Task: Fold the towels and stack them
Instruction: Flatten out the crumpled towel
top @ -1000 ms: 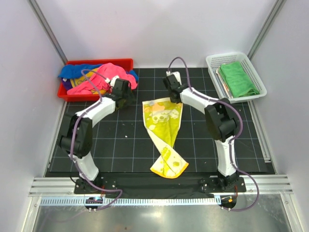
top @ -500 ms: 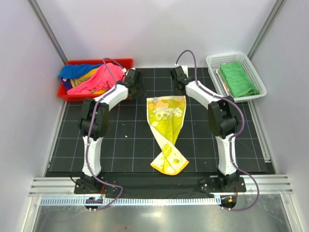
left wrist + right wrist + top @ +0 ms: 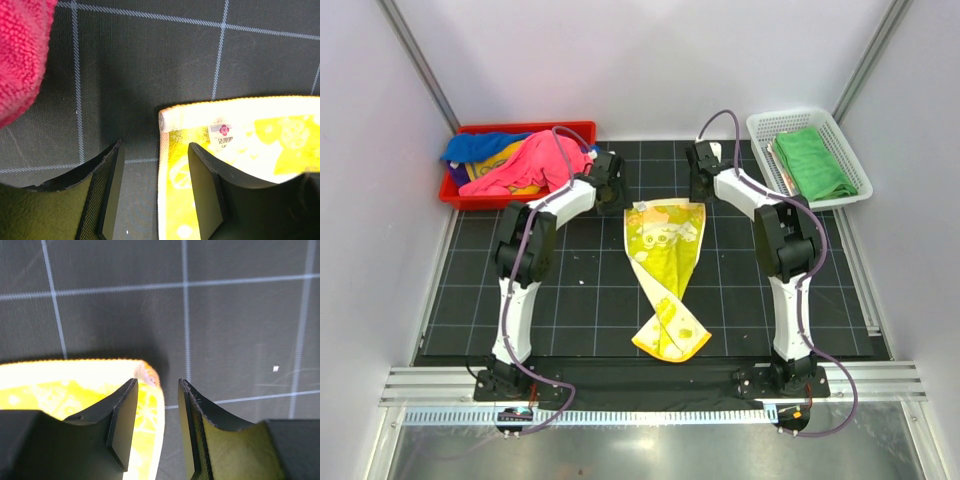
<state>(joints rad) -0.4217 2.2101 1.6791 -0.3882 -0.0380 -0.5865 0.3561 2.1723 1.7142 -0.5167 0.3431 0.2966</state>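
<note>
Moved to the right: left pincer [image 3: 155, 145], right pincer [image 3: 158, 382], both open, each straddling yellow towel [image 3: 665, 262] far corner.

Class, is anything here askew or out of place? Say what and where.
The yellow printed towel on the mat is twisted: flat at its far end, pinched mid-length, bunched at its near end. A pink towel spills over the red tray rim.

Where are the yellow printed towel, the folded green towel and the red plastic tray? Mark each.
yellow printed towel [image 3: 665, 240]: top external view, its spread upper half.
folded green towel [image 3: 812, 165]: top external view, its middle.
red plastic tray [image 3: 572, 127]: top external view, its back rim.
</note>
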